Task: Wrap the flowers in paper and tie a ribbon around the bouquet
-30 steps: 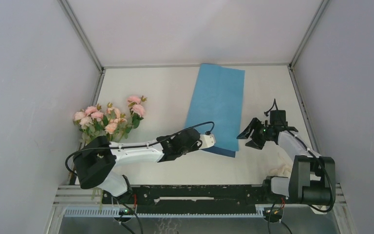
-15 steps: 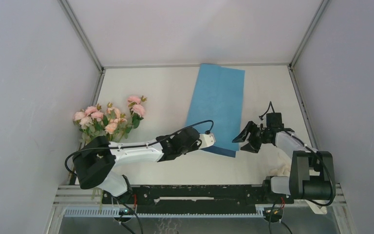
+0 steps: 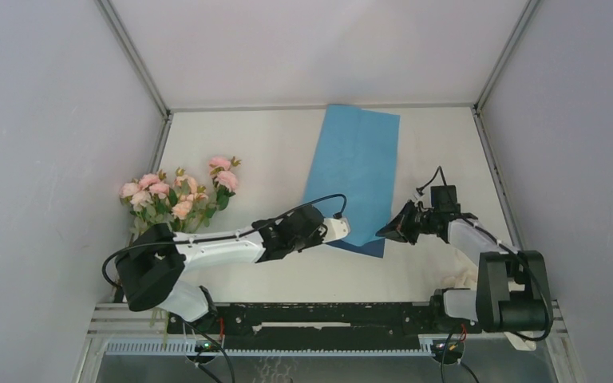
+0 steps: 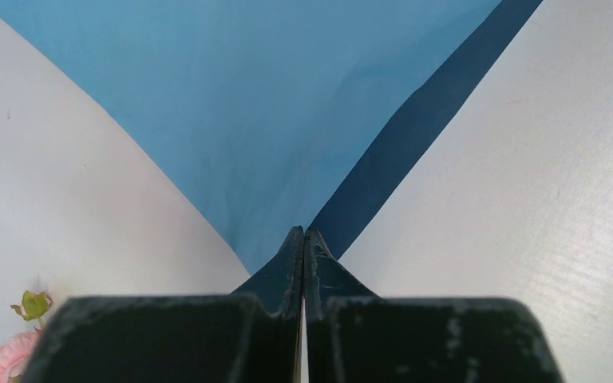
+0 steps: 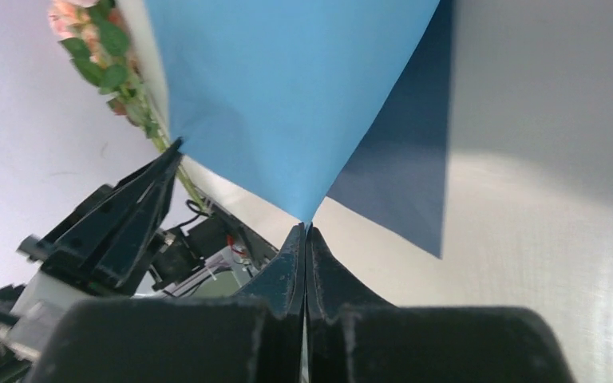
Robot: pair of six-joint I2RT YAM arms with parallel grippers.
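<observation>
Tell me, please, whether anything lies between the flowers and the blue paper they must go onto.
Nothing visible does: bare table separates the flowers from the paper. The left arm reaches across just nearer than that path, the left gripper shut on the paper's near corner.

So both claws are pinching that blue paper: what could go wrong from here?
1. The left gripper and right gripper each pinch only the very tip of a corner of the paper; uneven pulling could tear it or let it slip free.
2. Only the lighter layer seems gripped, the darker one lying under it, so the sheet may unfold crookedly.
3. The flowers lie close beside the left arm; a wide swing might knock them.
</observation>
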